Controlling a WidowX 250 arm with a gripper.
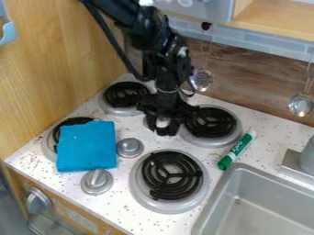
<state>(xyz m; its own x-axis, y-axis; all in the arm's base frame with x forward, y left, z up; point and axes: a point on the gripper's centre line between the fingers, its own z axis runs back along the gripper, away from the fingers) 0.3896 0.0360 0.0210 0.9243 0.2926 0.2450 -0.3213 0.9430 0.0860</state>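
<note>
The black gripper [162,127] hangs low over the stove top, among the four burners. It is closest to the back right burner [210,123], whose left edge it partly covers. A small silvery patch shows at the gripper; what it belongs to is unclear. A folded blue cloth [86,146] lies over part of the front left burner [49,144]. To the right of the gripper, a green and white marker [237,149] lies at a slant on the speckled counter, near the sink's corner.
The front right burner [171,175] and back left burner [125,94] have black coils. Two silver knobs [130,147] [97,181] stand beside the cloth. A grey sink [257,206] is at the lower right, with a faucet base [297,167]. Metal utensils [301,104] hang along the back wall.
</note>
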